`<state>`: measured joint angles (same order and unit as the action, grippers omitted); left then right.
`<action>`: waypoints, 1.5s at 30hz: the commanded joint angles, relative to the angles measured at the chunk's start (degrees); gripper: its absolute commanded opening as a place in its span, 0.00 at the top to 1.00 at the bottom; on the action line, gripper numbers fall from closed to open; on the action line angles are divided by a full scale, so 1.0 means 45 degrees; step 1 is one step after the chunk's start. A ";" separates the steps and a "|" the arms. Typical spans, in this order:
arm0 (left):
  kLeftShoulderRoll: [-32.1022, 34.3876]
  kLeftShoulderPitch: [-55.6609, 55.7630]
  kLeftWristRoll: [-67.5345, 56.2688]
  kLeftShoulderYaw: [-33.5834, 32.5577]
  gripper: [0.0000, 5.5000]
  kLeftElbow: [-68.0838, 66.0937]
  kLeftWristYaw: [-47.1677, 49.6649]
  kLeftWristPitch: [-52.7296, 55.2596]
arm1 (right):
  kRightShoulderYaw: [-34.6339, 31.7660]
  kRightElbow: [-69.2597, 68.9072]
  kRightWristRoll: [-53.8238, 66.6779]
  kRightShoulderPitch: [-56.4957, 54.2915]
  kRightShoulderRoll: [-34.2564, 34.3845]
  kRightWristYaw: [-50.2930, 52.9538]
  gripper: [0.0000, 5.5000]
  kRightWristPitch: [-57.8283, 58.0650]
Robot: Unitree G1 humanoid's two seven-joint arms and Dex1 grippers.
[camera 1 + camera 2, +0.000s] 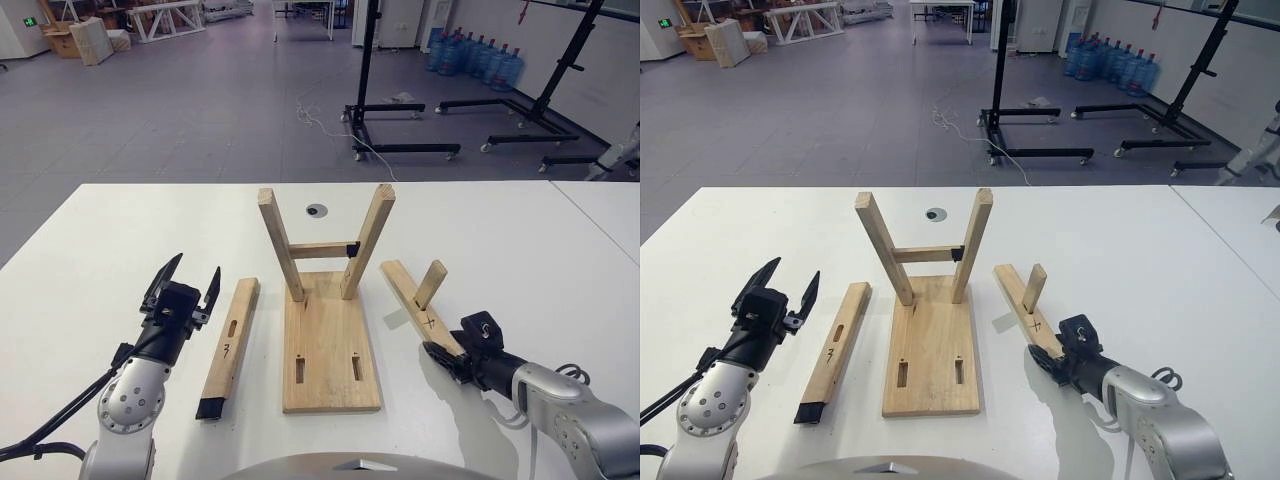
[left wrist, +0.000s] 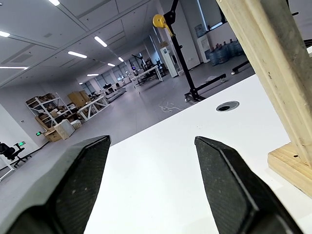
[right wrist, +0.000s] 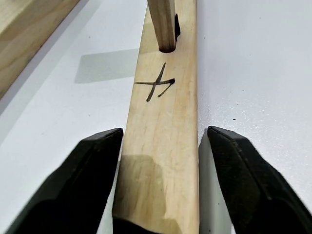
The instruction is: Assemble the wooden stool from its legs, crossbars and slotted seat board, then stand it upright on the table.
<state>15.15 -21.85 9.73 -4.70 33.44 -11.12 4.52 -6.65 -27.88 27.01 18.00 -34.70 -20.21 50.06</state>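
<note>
Half the frame is up: the pale wooden leg pair joined by a crossbar (image 1: 322,248) stands in the far slots of the flat slotted seat board (image 1: 330,365), mid white desk (image 1: 120,230). At the board's 3 o'clock lies the third leg with a short crossbar pegged in (image 1: 410,295). The right tool (image 3: 163,141) straddles its near end, fingers apart, not clamped. At 9 o'clock lies the slotted fourth leg with a black foot cap (image 1: 230,345), with the left tool (image 1: 187,283) spread wide beside it, empty. The step in hand looks like grasping that third leg. Next it calls for a squeeze, a lift, and tipping the leg upright towards the near slots.
</note>
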 commanded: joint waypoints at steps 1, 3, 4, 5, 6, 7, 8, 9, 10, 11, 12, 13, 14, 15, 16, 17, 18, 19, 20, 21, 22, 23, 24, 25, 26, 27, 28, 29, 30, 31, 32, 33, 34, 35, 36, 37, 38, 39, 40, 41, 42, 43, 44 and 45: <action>-0.0087 0.0279 0.0157 0.0201 0.43 -0.0200 0.0138 0.0023 | 0.0394 0.0277 -0.0181 -0.0194 -0.0217 -0.0175 0.54 0.0731; -0.0163 0.0309 0.0204 0.0216 0.43 -0.0306 0.0282 0.0006 | 0.0498 0.0401 -0.0256 -0.0352 -0.0338 -0.0344 0.60 0.0699; -0.0195 0.0333 0.0186 0.0209 0.43 -0.0370 0.0305 0.0005 | 0.0570 0.0492 -0.0366 -0.0406 -0.0408 -0.0452 0.63 0.0591; -0.0209 0.0324 0.0140 0.0191 0.43 -0.0437 0.0295 -0.0030 | 0.0586 0.0527 -0.0454 -0.0356 -0.0396 -0.0494 0.63 0.0509; -0.0231 0.0337 0.0095 0.0176 0.43 -0.0511 0.0299 -0.0047 | 0.0750 0.0636 -0.0676 -0.0384 -0.0507 -0.0644 0.63 0.0212; -0.0248 0.0314 -0.0019 0.0137 0.43 -0.0610 0.0284 -0.0122 | 0.0815 0.0732 -0.0802 -0.0391 -0.0488 -0.0706 0.63 0.0009; -0.0365 0.0387 -0.0432 0.0008 0.43 -0.0729 0.0229 -0.0154 | 0.0626 0.1157 -0.0836 -0.0686 -0.0297 -0.0650 0.63 -0.0176; -0.0520 0.0483 -0.1034 -0.0159 0.43 -0.0804 0.0116 -0.0167 | 0.0346 0.1664 -0.0809 -0.1042 -0.0069 -0.0596 0.63 -0.0447; -0.0608 0.0580 -0.1666 -0.0335 0.43 -0.0878 -0.0059 -0.0190 | 0.0072 0.2304 -0.0837 -0.1449 0.0209 -0.0613 0.63 -0.1134; -0.0658 0.0764 -0.2423 -0.0461 0.43 -0.0945 -0.0357 -0.0111 | -0.0459 0.3228 -0.0642 -0.2131 0.0681 -0.0540 0.63 -0.1830; -0.0642 0.0950 -0.3042 -0.0555 0.43 -0.1034 -0.0650 -0.0089 | -0.1029 0.4169 -0.0442 -0.2837 0.1154 -0.0355 0.63 -0.2502; -0.0578 0.1119 -0.3719 -0.0695 0.43 -0.1152 -0.0998 -0.0122 | -0.1743 0.4946 -0.0110 -0.3532 0.1763 -0.0031 0.63 -0.3143; -0.0531 0.1415 -0.4640 -0.0949 0.43 -0.1278 -0.1417 -0.0094 | -0.2756 0.5740 0.0486 -0.4499 0.2396 0.0571 0.63 -0.3680; -0.0490 0.1690 -0.5531 -0.1164 0.43 -0.1346 -0.1775 0.0115 | -0.3519 0.6279 0.1069 -0.5352 0.2809 0.0813 0.63 -0.4159; -0.0391 0.1916 -0.6186 -0.1315 0.43 -0.1398 -0.2107 0.0204 | -0.3936 0.6486 0.1449 -0.5913 0.2998 0.0706 0.63 -0.4597; -0.0212 0.2200 -0.7014 -0.1470 0.43 -0.1234 -0.2488 0.0470 | -0.4079 0.6494 0.1794 -0.6698 0.2956 0.0236 0.63 -0.5030; -0.0049 0.2484 -0.7682 -0.1636 0.43 -0.1100 -0.2730 0.0716 | -0.4139 0.6378 0.2372 -0.7515 0.2939 -0.0342 0.63 -0.5144; 0.0156 0.2776 -0.8318 -0.1802 0.43 -0.1018 -0.2995 0.0949 | -0.4131 0.5924 0.3281 -0.8277 0.3032 -0.0940 0.63 -0.4974; 0.0371 0.2986 -0.8912 -0.1930 0.43 -0.0945 -0.3272 0.1201 | -0.4102 0.5373 0.4297 -0.8808 0.3153 -0.1445 0.63 -0.4605; 0.0608 0.3082 -0.9397 -0.1970 0.43 -0.0867 -0.3561 0.1468 | -0.4016 0.4818 0.5347 -0.9090 0.3223 -0.1879 0.63 -0.4042; 0.1036 0.2928 -1.0281 -0.1833 0.43 -0.0533 -0.4315 0.1950 | -0.3816 0.4067 0.6487 -0.9130 0.3164 -0.2453 0.63 -0.3397; 0.1457 0.2730 -1.1101 -0.1709 0.43 -0.0197 -0.5182 0.2272 | -0.3665 0.3325 0.7716 -0.8950 0.3004 -0.2874 0.63 -0.2628; 0.1815 0.2542 -1.1936 -0.1653 0.43 0.0108 -0.5911 0.2634 | -0.3598 0.2805 0.8990 -0.8778 0.2813 -0.3128 0.63 -0.1820; 0.2100 0.2426 -1.2745 -0.1685 0.43 0.0294 -0.6444 0.3013 | -0.3579 0.2401 1.0650 -0.8412 0.2478 -0.3627 0.63 -0.0829; 0.2338 0.2347 -1.3318 -0.1677 0.43 0.0391 -0.6790 0.3352 | -0.3446 0.2050 1.1431 -0.7961 0.2111 -0.4222 0.63 -0.0138; 0.2547 0.2269 -1.3670 -0.1624 0.43 0.0412 -0.7067 0.3630 | -0.3267 0.1704 1.1706 -0.7509 0.1827 -0.4763 0.63 0.0239; 0.2744 0.2176 -1.3831 -0.1512 0.43 0.0395 -0.7276 0.3882 | -0.3028 0.1358 1.1835 -0.7051 0.1634 -0.5126 0.63 0.0504; 0.2888 0.2045 -1.3990 -0.1357 0.43 0.0371 -0.7418 0.4162 | -0.2448 0.1046 1.1251 -0.6601 0.1413 -0.5631 0.63 0.0534; 0.3024 0.1902 -1.4135 -0.1201 0.43 0.0356 -0.7491 0.4468 | -0.1804 0.0894 1.0380 -0.6207 0.1264 -0.6105 0.63 0.0274; 0.3110 0.1787 -1.4278 -0.1077 0.43 0.0317 -0.7497 0.4759 | -0.1232 0.0965 0.9560 -0.5888 0.1187 -0.6501 0.63 -0.0045; 0.3122 0.1772 -1.4640 -0.1039 0.43 0.0196 -0.7519 0.5042 | -0.0532 0.1063 0.8514 -0.5499 0.1109 -0.6964 0.63 -0.0585; 0.3127 0.1796 -1.4913 -0.1036 0.43 0.0070 -0.7557 0.5257 | 0.0118 0.1217 0.7547 -0.5144 0.1055 -0.7426 0.63 -0.1154; 0.3113 0.1818 -1.5091 -0.1021 0.43 -0.0010 -0.7556 0.5418 | 0.0706 0.1399 0.6708 -0.4911 0.1034 -0.7868 0.63 -0.1683; 0.3108 0.1907 -1.5213 -0.0927 0.43 -0.0121 -0.7596 0.5589 | 0.1292 0.1635 0.6023 -0.4734 0.1193 -0.8129 0.63 -0.2124; 0.3114 0.1967 -1.5267 -0.0859 0.43 -0.0182 -0.7615 0.5705 | 0.1643 0.1825 0.5588 -0.4648 0.1338 -0.8316 0.63 -0.2431; 0.3061 0.2080 -1.5398 -0.0808 0.43 -0.0321 -0.7565 0.5839 | 0.1841 0.2038 0.5396 -0.4642 0.1538 -0.8369 0.63 -0.2587; 0.2966 0.2205 -1.5614 -0.0792 0.43 -0.0482 -0.7508 0.5985 | 0.2083 0.2191 0.5122 -0.4634 0.1619 -0.8519 0.63 -0.2798; 0.2891 0.2268 -1.5887 -0.0798 0.43 -0.0530 -0.7492 0.6123 | 0.2303 0.2302 0.4946 -0.4679 0.1687 -0.8708 0.63 -0.2924; 0.2850 0.2390 -1.6052 -0.0715 0.43 -0.0610 -0.7531 0.6262 | 0.2458 0.2380 0.4829 -0.4694 0.1746 -0.8848 0.63 -0.3034; 0.2805 0.2504 -1.6023 -0.0573 0.43 -0.0710 -0.7520 0.6347 | 0.2592 0.2412 0.4825 -0.4773 0.1813 -0.8962 0.63 -0.2979; 0.2732 0.2641 -1.5952 -0.0453 0.43 -0.0828 -0.7485 0.6373 | 0.2725 0.2522 0.4925 -0.4901 0.1825 -0.9100 0.63 -0.2769; 0.2633 0.2759 -1.5859 -0.0377 0.43 -0.0928 -0.7406 0.6343 | 0.2876 0.2640 0.4950 -0.4998 0.1775 -0.9276 0.63 -0.2600; 0.2533 0.2870 -1.5814 -0.0327 0.43 -0.1012 -0.7325 0.6315 | 0.3004 0.2754 0.4954 -0.5065 0.1726 -0.9425 0.63 -0.2465; 0.2479 0.2963 -1.5776 -0.0270 0.43 -0.1065 -0.7301 0.6302 | 0.3101 0.2836 0.4959 -0.5106 0.1688 -0.9539 0.63 -0.2372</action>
<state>26.68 -9.93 -62.05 -6.50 29.36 -44.68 32.53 6.58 -15.87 49.42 -3.43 -26.55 -62.00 38.54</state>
